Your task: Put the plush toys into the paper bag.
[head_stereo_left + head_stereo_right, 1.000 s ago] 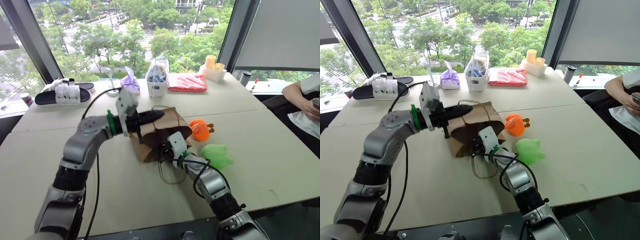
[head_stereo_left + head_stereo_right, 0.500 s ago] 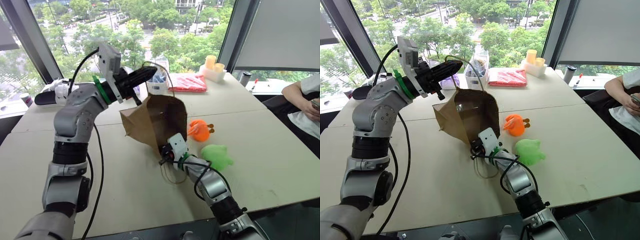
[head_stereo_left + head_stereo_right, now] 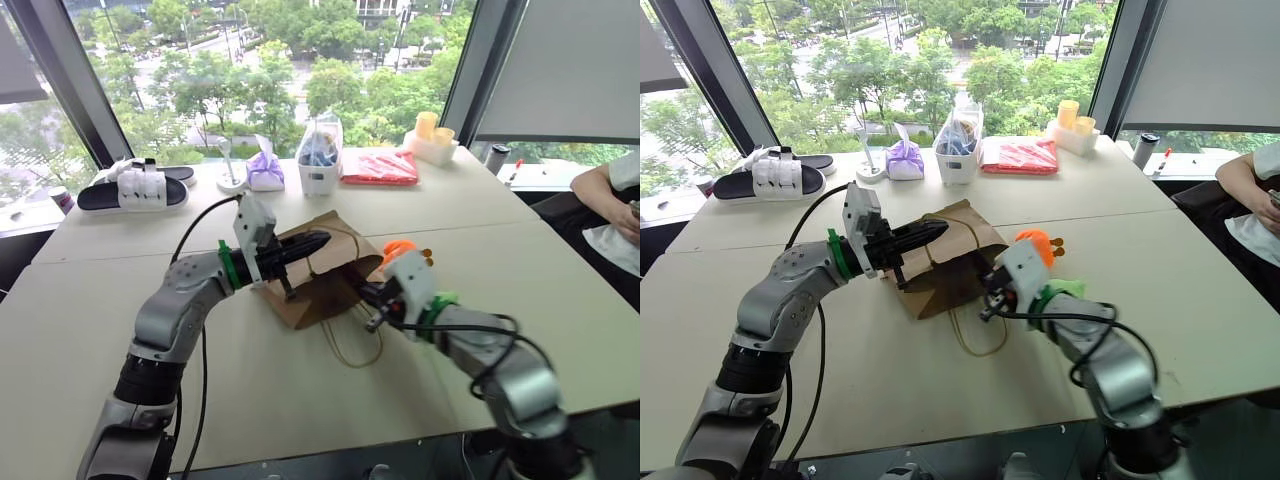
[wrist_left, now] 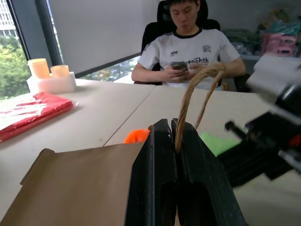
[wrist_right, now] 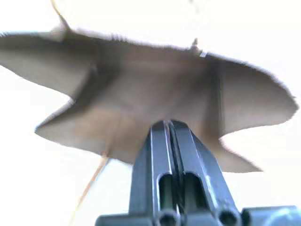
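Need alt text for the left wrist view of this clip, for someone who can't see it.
The left gripper, jaws shut on a tan cord loop handle, rises over the plain brown kraft paper bag on the beige table. Just past the bag show the bright orange plush toy and bright lime green plush toy; a seated person faces it.

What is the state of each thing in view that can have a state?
Brown kraft paper bag: lying on its side on the table, mouth open.
Tan cord handle: pinched in the left claw, which is shut.
Right claw: shut at the bag's rim.
Round orange plush toy: outside the bag.
Lime green plush toy: outside the bag.
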`<action>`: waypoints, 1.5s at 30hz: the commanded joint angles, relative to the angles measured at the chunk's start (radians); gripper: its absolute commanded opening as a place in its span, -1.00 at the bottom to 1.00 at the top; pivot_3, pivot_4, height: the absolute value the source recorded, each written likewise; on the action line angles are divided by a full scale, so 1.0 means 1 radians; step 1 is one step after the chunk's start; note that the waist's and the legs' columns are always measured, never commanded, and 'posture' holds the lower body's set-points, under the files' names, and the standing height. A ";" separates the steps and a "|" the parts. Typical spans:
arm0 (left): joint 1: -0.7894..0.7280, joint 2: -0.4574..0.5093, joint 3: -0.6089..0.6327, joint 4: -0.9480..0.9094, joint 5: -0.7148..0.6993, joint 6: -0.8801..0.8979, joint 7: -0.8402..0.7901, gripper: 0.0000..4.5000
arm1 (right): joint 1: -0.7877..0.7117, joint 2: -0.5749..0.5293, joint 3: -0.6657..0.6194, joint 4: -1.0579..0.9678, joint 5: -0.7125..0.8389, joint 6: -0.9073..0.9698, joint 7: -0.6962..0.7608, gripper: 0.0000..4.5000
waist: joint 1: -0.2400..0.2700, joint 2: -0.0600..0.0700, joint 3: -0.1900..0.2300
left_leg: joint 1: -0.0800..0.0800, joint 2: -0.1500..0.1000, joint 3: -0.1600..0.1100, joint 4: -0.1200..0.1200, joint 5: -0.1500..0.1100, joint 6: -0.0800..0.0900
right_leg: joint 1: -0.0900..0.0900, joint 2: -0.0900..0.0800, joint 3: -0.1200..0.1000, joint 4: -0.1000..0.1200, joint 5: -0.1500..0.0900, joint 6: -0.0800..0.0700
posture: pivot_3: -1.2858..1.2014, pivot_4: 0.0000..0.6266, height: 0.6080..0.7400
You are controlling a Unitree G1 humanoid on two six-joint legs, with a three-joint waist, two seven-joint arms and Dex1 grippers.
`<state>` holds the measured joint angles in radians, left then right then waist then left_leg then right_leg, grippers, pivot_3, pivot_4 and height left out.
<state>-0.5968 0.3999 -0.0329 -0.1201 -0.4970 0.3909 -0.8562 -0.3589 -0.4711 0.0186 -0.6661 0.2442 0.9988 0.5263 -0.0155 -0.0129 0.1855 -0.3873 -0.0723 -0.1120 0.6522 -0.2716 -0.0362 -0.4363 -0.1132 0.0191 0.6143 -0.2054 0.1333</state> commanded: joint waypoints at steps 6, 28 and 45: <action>0.008 -0.010 -0.008 -0.023 0.014 -0.030 -0.011 -1.00 | 0.073 -0.203 -0.263 -0.170 0.157 0.201 0.084 -0.18 | 0.008 0.000 0.000 | 0.000 0.000 0.001 0.003 -0.001 0.002 | 0.004 0.000 -0.002 -0.002 0.000 0.000 | 0.03 -0.52 1.00; -0.005 -0.008 -0.001 -0.027 0.045 -0.048 0.013 -1.00 | 0.196 -0.271 -0.027 0.232 -0.139 -0.193 -0.075 0.64 | 0.006 -0.001 0.000 | 0.000 0.000 0.002 0.007 -0.002 0.003 | 0.006 0.000 -0.002 -0.001 0.000 0.000 | 0.03 -0.52 1.00; -0.095 -0.014 0.053 0.012 -0.047 0.042 0.015 -1.00 | 0.049 -0.087 -0.055 0.008 0.191 -0.068 0.021 -0.99 | 0.002 -0.001 0.000 | 0.000 0.000 0.000 0.007 -0.002 0.003 | 0.006 0.000 -0.003 -0.001 0.000 0.001 | 0.03 -0.52 1.00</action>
<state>-0.6675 0.3844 -0.0054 -0.0816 -0.5146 0.4270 -0.8378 -0.2981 -0.5827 -0.0778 -0.6614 0.4264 0.9342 0.5723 -0.0132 -0.0137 0.1858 -0.3867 -0.0719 -0.1119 0.6594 -0.2736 -0.0328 -0.4302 -0.1130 0.0164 0.6135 -0.2057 0.1338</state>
